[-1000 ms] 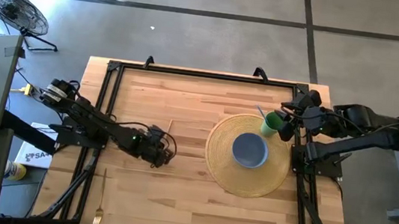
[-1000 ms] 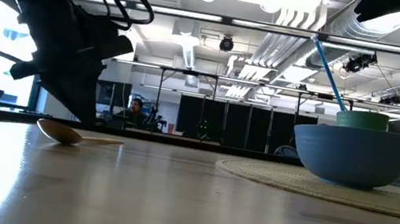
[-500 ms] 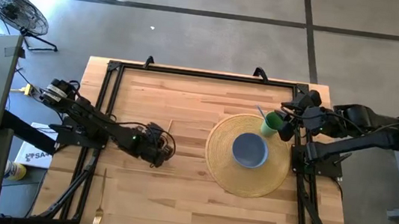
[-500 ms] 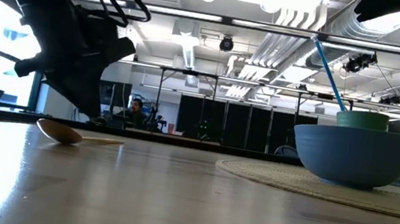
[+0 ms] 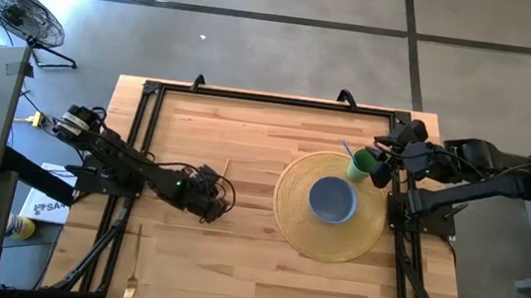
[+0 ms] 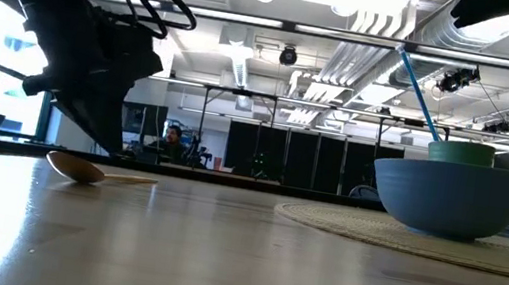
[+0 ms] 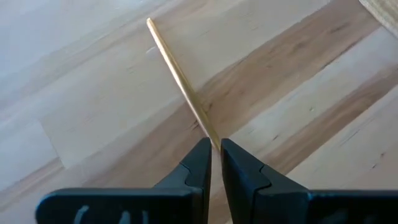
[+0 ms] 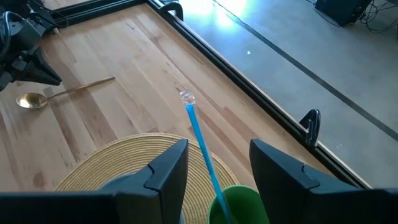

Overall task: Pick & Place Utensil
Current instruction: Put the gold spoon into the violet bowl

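Note:
A gold spoon (image 8: 62, 91) lies flat on the wooden table left of centre; its bowl (image 6: 75, 168) and handle rest on the wood. My left gripper (image 7: 216, 149) is down over the spoon's handle (image 7: 180, 74) and shut above it; in the high view it (image 5: 217, 202) hides the spoon's bowl. My right gripper (image 8: 217, 165) waits open above a green cup (image 5: 360, 165) with a blue straw (image 8: 199, 134), at the far right of a round woven mat (image 5: 288, 217). A blue bowl (image 5: 332, 199) stands on the mat. My left gripper hovers, empty, just above the spoon's thin handle (image 7: 208, 134), over the stretch nearer the bowl. The fingers come from above, slanting, and hover above the handle. The free end (image 7: 150, 22) runs out ahead of them, and the spoon lies on the table.
A fork (image 5: 134, 266) lies near the table's near-left corner. A black frame rail (image 5: 271, 100) runs along the far edge and down both sides. Bare wood stretches between the spoon and the mat. A fan (image 5: 11, 5) stands on the floor beyond the far-left corner.
My left gripper has rocked slightly over the spoon without travelling. The spoon lies where it was, and the right arm has kept still.

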You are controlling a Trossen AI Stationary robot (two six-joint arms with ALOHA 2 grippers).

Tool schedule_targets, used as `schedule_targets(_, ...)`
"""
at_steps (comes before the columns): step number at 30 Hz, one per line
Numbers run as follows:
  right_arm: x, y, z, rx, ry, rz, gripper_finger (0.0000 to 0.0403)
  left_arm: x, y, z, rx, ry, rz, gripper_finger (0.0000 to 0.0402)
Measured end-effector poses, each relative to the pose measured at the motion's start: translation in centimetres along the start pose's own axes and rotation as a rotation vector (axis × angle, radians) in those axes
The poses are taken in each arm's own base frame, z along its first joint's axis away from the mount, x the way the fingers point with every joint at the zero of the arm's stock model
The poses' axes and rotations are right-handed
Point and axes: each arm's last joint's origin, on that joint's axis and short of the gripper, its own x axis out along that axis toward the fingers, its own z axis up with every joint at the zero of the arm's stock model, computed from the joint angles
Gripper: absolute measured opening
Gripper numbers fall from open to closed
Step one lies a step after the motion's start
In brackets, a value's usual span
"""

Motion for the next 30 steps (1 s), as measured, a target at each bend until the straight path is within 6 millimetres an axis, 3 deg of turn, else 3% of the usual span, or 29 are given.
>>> schedule_targets(17, 0.00, 0.00, -0.01, 0.000, 0.000, 0.000, 0.0165, 0.40, 0.18, 0.48, 0.087, 0.036, -0.003, 0.0041)
schedule_targets(26, 0.00, 0.00, 0.00, 0.000, 0.000, -0.001, 0.0165, 0.44, -0.03, 0.76, -0.031, -0.011, -0.011, 0.0141)
schedule_targets(30, 0.00, -0.01, 0.00, 0.000, 0.000, -0.001, 0.0165, 0.65, -0.28, 0.65, -0.090, -0.002, -0.027, 0.0159)
